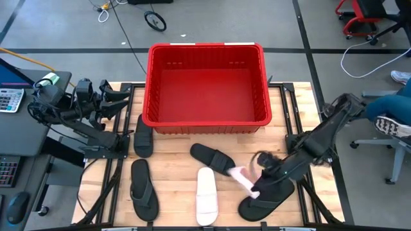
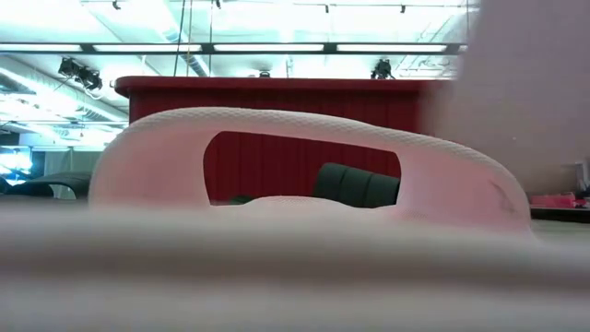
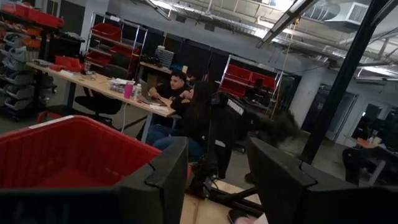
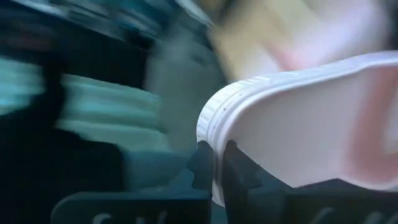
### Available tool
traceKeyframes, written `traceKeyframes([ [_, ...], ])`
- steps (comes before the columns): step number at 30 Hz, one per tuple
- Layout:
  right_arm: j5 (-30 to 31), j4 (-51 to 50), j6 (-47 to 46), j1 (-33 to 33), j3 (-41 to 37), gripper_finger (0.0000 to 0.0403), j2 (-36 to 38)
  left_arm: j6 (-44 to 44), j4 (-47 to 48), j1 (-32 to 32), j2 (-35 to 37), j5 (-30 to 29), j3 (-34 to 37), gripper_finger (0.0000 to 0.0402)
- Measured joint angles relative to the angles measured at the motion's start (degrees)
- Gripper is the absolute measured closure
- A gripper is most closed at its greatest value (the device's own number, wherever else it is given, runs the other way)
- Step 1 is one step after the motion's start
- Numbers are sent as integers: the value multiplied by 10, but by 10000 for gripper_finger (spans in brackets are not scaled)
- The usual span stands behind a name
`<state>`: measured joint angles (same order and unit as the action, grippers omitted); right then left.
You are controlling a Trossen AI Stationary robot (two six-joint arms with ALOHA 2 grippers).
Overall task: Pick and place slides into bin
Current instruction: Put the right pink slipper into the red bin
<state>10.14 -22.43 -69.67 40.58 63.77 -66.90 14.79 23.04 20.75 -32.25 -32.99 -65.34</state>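
The red bin (image 1: 207, 122) stands at the table's far middle. My right gripper (image 1: 255, 170) is shut on a pale pink slide (image 1: 244, 181) near the table's front right, above a black flip-flop (image 1: 268, 202). A white slide (image 1: 207, 196) lies flat on its sole at the front middle and fills the low view (image 2: 304, 157). A black broad-strap slide (image 1: 215, 157) lies in front of the bin. Another black slide (image 1: 142, 136) and a black flip-flop (image 1: 142, 189) lie at the left. My left gripper (image 1: 121, 97) is open and empty at the table's far left. My right gripper pinches the rim of the pink slide's sole (image 4: 214, 134) at one rounded end between its two fingers (image 4: 202, 165). The slide stands out beyond the fingers, tilted. In the low view its pink blur (image 2: 525, 92) shows well above the table top.
People sit at a desk (image 3: 180, 93) beyond the table. A person's leg and shoe (image 1: 392, 125) are at the table's right side. A desk with a calculator (image 1: 9, 99) stands at the left. Bare wood (image 1: 173, 167) shows between the slides.
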Motion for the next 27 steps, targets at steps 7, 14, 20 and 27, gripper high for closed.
traceKeyframes([
  [7,129,16,345,-48,158,391,20,0,0,0,0,0,0,230],
  [14,279,-166,591,-190,313,391,-10,-3,0,0,0,0,0,230],
  [20,225,-328,673,-362,352,391,-70,-4,0,0,-1,0,0,230],
  [27,105,-424,724,-507,330,391,-167,-4,-1,0,-5,0,0,230],
])
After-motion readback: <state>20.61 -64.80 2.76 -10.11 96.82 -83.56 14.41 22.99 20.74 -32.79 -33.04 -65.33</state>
